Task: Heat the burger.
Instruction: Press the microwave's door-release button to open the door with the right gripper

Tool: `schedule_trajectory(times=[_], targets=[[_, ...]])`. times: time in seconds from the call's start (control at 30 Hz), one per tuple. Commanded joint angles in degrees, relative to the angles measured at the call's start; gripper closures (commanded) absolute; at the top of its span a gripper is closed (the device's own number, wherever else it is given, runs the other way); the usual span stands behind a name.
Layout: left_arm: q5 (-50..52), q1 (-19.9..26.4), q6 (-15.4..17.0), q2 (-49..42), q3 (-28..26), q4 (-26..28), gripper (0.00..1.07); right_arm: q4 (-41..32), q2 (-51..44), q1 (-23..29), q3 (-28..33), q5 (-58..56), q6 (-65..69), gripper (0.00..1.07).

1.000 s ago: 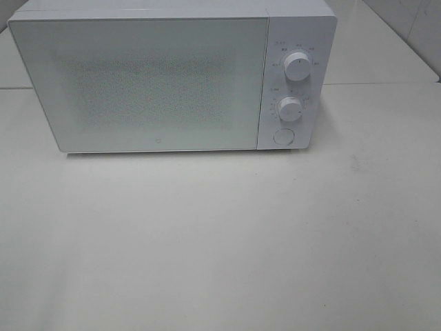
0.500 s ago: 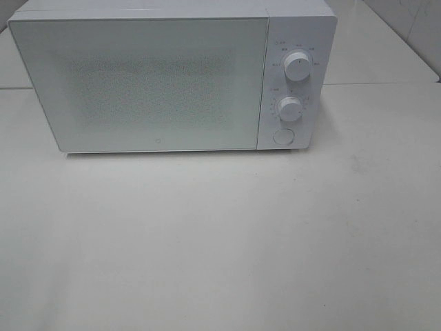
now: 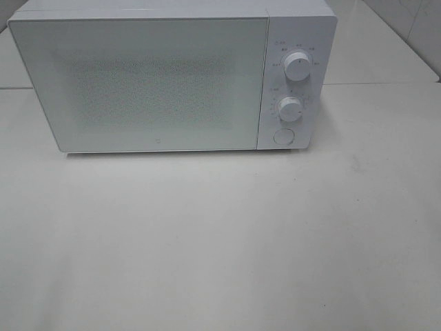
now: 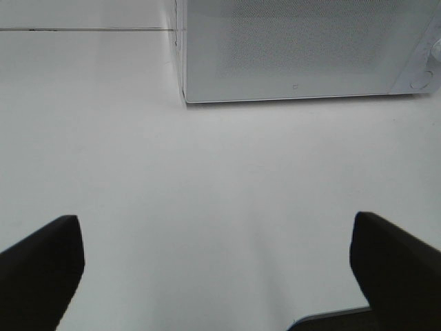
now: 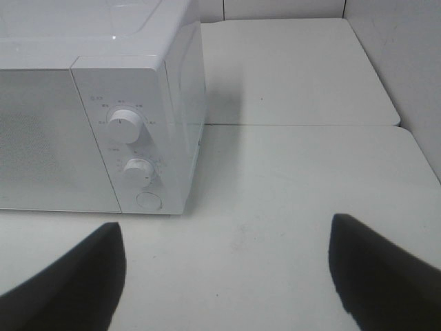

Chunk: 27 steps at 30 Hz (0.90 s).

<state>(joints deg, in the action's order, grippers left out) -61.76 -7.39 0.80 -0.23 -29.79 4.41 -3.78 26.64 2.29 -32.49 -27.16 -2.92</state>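
Across the upper frame the microwave [image 3: 172, 76] sits shut on the tabletop [image 3: 220, 241], both pairs of jaws spread empty short of it, the burger unseen, perhaps behind its door [image 3: 138, 83].

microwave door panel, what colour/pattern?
White microwave door with a fine speckled dot mesh in its middle; clearest in the exterior high view.

Burger unseen in every view; microwave [image 3: 148, 83] door shut, interior hidden.

Bright, even, washed-out light. A soft shadow lies under the microwave [image 3: 172, 83], ahead of the left pincer [image 4: 217, 238]; its dark fingers [image 4: 41, 265] show soft, out-of-focus edges.
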Motion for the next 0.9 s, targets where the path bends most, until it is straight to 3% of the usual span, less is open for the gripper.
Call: schedule_trajectory(times=[0.03,0.3,0.73,0.9], targets=[[0.52,0.11,0.17,-1.09,0.11,0.34,0.09,0.06,3.90,-0.29,0.11,3.78,-0.23,0.31],[0.52,0.11,0.17,-1.09,0.11,0.34,0.09,0.06,17.30,-0.29,0.11,15.58,-0.23,0.31],[0.52,0.11,0.17,-1.09,0.11,0.34,0.09,0.11,30.42,-0.29,0.17,27.16,-0.23,0.31],[0.52,0.11,0.17,-1.09,0.11,0.34,0.09,0.34,35.64,-0.29,5.67,40.45,-0.23,0.31]])
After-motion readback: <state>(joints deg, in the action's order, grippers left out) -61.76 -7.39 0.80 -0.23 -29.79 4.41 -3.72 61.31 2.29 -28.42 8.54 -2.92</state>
